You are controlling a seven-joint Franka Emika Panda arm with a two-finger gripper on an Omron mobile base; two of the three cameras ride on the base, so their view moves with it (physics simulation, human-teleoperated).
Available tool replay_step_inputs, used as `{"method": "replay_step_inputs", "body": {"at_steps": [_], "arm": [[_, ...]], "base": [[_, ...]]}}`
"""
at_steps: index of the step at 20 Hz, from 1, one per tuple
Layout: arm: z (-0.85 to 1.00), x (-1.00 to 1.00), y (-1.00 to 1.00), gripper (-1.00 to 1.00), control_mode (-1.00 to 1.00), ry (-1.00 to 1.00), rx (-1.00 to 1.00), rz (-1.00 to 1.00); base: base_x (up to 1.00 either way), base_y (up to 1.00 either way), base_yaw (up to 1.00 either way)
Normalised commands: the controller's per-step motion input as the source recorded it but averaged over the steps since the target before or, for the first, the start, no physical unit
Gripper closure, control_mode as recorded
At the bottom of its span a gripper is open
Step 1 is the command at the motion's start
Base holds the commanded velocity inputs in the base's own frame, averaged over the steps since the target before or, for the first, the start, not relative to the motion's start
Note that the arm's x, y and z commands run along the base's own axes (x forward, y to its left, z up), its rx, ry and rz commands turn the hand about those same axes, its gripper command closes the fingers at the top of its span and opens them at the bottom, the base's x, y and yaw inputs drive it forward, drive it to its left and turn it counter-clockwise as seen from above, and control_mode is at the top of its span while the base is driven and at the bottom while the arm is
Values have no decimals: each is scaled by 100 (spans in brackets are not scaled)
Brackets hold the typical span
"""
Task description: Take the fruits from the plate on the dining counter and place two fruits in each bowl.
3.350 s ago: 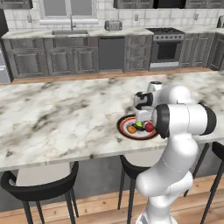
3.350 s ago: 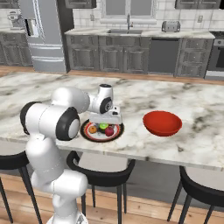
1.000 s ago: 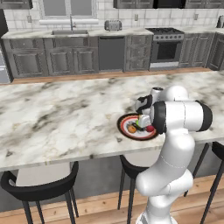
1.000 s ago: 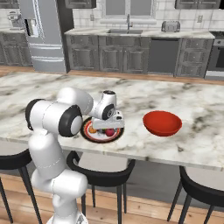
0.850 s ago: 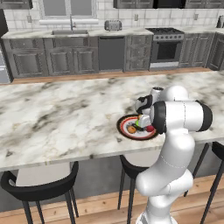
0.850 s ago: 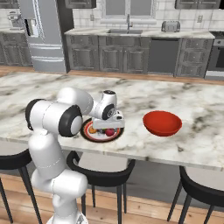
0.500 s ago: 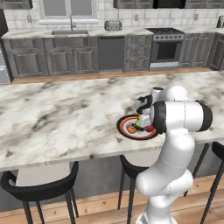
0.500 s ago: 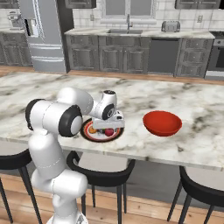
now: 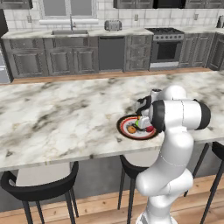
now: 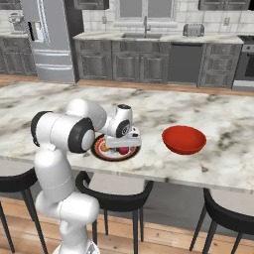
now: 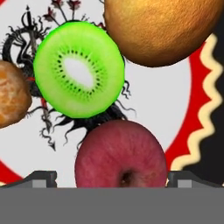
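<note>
We find no readable text, label, brand, number or sign anywhere in these views. Closest candidate: the dark pattern on the white centre of the plate (image 11: pixel 183 87), just ahead of the finger tips behind the cut green fruit (image 11: pixel 78 70). It is ornamental linework, arrows and curls, not letters. The cream zigzag on the plate's black rim, off to the hand's right side, is decoration too. The fruit skins carry no stickers. Far beyond the hand, the fridge (image 10: pixel 47 39), the stove (image 9: pixel 167 46) and the toaster (image 9: pixel 113 25) show no legible badges; they are too small to tell.
</note>
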Motion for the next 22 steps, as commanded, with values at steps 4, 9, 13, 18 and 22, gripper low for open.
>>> {"method": "replay_step_inputs", "body": {"at_steps": [4, 9, 13, 18, 22], "arm": [[0, 0, 0, -100, -100, 0, 0, 0], [-5, 0, 0, 100, -100, 0, 0, 0], [-1, 0, 0, 100, -100, 0, 0, 0], [10, -8, 0, 100, -100, -7, 0, 0], [87, -28, 0, 100, -100, -16, 0, 0]], "base": [[0, 0, 0], [0, 0, 0], [0, 0, 0], [0, 0, 0], [0, 0, 0]]}}
